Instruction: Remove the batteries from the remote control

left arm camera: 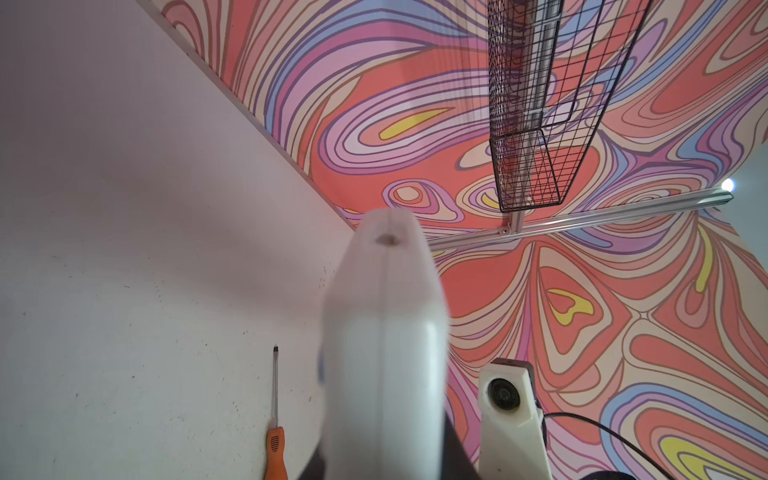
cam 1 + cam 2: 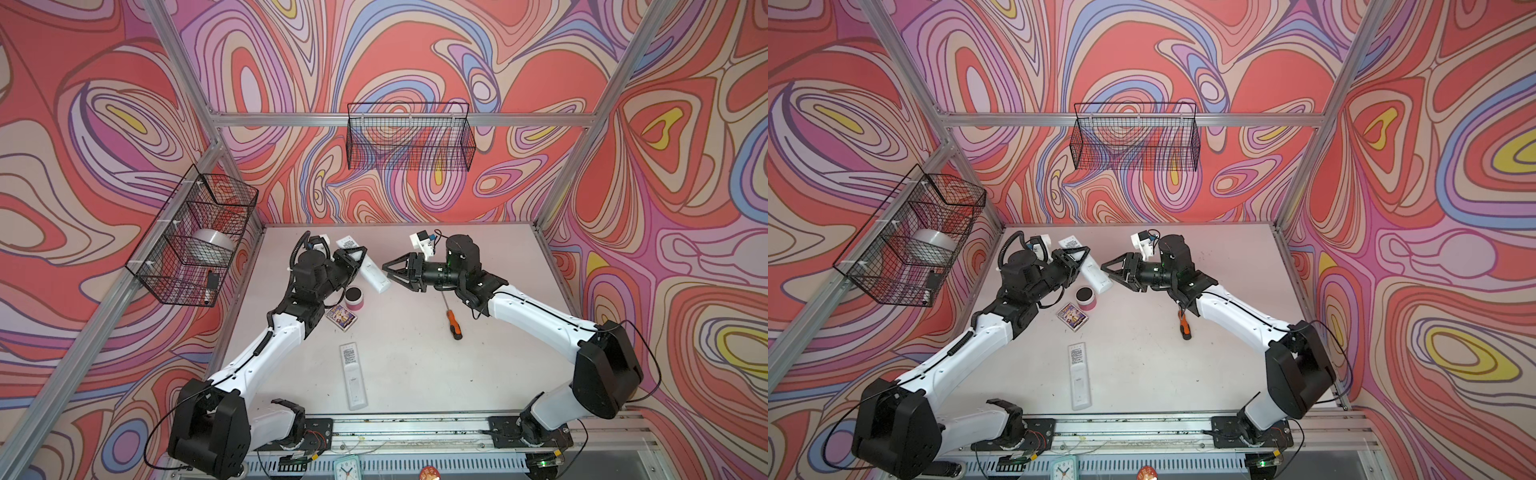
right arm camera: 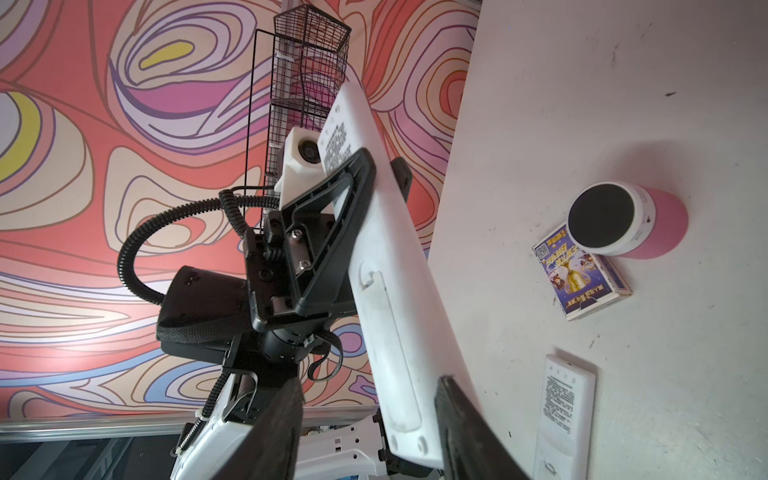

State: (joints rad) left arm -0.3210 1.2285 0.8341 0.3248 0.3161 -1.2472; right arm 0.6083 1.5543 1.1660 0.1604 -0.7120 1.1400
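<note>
white plastic remote control hangs tilted above the pale counter, clamped near its labelled end in the left gripper — back cover shut, so the batteries are out of sight. right gripper has its jaws apart at that remote's other end; contact unclear. beside the held remote stands a pink cylinder with a black top; nearer the arm bases lies a second white remote — an orange-and-black-handled screwdriver lies toward the right arm.

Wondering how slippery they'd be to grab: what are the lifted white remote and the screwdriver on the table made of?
The lifted remote looks like smooth white plastic, given its moulded cover outline. The screwdriver has a thin grey shaft, probably metal, and an orange-and-black handle, likely plastic or rubber.
</note>
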